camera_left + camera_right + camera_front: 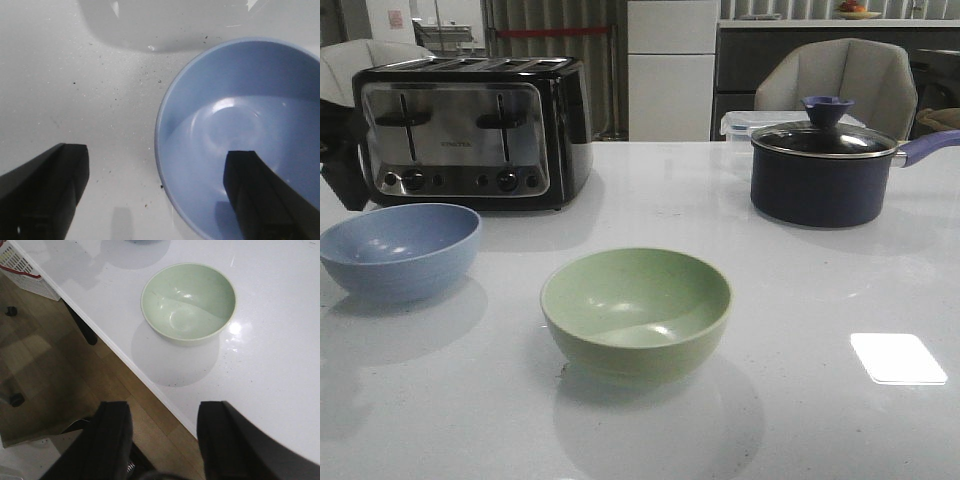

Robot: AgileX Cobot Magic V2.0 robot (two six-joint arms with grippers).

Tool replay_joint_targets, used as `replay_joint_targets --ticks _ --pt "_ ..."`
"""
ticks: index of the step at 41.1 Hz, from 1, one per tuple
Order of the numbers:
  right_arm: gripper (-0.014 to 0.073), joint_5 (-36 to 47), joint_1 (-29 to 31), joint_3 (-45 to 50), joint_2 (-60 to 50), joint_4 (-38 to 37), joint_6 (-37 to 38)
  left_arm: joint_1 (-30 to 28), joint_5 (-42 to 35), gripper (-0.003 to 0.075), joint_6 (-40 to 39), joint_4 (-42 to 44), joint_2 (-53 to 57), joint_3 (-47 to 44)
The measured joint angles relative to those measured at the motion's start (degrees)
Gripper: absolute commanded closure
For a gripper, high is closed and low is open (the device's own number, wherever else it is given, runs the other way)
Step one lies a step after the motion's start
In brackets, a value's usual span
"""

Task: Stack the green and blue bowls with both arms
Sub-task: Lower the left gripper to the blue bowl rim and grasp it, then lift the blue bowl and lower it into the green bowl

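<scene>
The green bowl (636, 310) sits upright on the white counter (800, 400), nearest the camera. The blue bowl (400, 248) stands left of it, apart, just before the toaster (470, 130), whose small label is unreadable. Beyond-right stands a navy saucepan (825, 170). The left pincer (155, 195) gapes, 1 finger over the blue bowl; the right pincer (162, 437) is spread too.

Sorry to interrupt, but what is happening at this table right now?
A two-armed robot is starting to stack two bowls, and neither is held yet. The left gripper is open with its jaws straddling the rim of the blue bowl. The right gripper, also open, hangs apart from the green bowl.
</scene>
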State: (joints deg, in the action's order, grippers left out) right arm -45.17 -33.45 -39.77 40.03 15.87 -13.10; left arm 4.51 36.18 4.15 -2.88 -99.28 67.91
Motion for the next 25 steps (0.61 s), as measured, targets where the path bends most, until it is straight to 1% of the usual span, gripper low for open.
replay_joint_targets --ticks 2,5,11,16,25 --pt "0.0165 0.00 0.00 0.00 0.00 0.00 0.00 0.00 -0.15 0.0129 0.00 -0.10 -1.87 1.17" --pt "0.0165 0.00 0.00 0.00 0.00 0.00 0.21 0.00 -0.23 0.0170 0.00 -0.22 -5.21 2.74" --pt "0.0165 0.00 0.00 0.00 0.00 -0.04 0.21 0.00 -0.28 0.0291 0.00 -0.22 -8.92 4.40" --pt "0.0165 0.00 0.00 0.00 0.00 -0.04 0.21 0.00 -0.15 0.0391 0.00 -0.22 -9.89 4.49" --pt "0.0165 0.00 0.00 0.00 0.00 -0.04 0.21 0.00 0.86 0.0515 0.00 -0.22 -10.16 4.63"
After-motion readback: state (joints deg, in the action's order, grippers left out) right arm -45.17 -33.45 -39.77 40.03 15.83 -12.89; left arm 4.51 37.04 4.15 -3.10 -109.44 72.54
